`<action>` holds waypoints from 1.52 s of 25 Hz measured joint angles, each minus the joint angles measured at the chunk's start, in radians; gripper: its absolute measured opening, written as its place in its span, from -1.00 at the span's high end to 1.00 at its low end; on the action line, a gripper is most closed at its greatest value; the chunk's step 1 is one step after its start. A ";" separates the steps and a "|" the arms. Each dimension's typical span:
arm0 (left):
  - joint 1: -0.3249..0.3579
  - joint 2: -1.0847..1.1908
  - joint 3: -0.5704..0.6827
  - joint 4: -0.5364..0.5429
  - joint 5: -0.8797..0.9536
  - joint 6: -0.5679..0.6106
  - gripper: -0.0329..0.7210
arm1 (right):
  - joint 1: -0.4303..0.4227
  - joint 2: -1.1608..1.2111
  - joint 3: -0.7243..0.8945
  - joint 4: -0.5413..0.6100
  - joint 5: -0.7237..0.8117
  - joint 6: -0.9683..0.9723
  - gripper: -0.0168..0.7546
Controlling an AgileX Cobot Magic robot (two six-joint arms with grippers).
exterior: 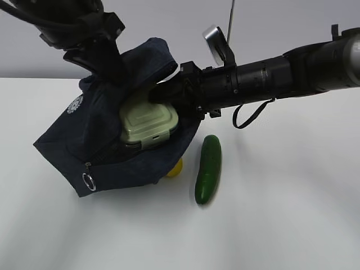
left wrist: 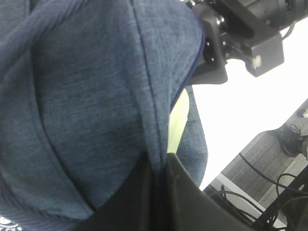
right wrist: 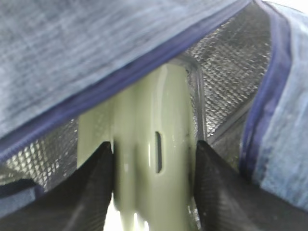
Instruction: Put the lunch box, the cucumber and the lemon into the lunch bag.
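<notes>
The navy lunch bag [exterior: 95,140] lies tilted on the white table, its mouth held up. My left gripper [exterior: 109,70] is shut on the bag's upper flap; the left wrist view shows the fabric [left wrist: 96,96] pinched between the dark fingers [left wrist: 183,192]. My right gripper [exterior: 163,93] is shut on the sage-green lunch box [exterior: 148,125], which sits halfway inside the bag's mouth. The right wrist view shows both fingers [right wrist: 96,183] pressed on the box's clip side [right wrist: 154,159], with silver lining behind. The cucumber [exterior: 208,169] lies on the table right of the bag. The lemon [exterior: 175,167] peeks out under the bag's edge.
The bag's silver ring pull [exterior: 89,181] hangs at its lower left corner, and the white logo [exterior: 74,104] shows on its side. The right arm [exterior: 270,73] reaches across from the right. Cables and the table edge [left wrist: 260,183] show in the left wrist view.
</notes>
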 joint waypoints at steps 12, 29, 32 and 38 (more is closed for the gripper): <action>0.000 0.062 0.000 -0.008 -0.025 0.015 0.91 | 0.016 0.027 0.000 0.014 -0.075 -0.013 -0.03; 0.018 0.068 0.000 -0.008 -0.022 0.026 0.91 | 0.102 0.086 -0.048 0.073 -0.202 -0.061 -0.03; 0.018 0.068 0.000 -0.008 -0.022 0.026 0.91 | 0.108 0.086 -0.048 0.073 -0.219 -0.063 -0.03; 0.018 0.068 0.000 -0.016 -0.022 0.026 0.91 | 0.114 0.086 -0.048 0.073 -0.229 -0.065 -0.03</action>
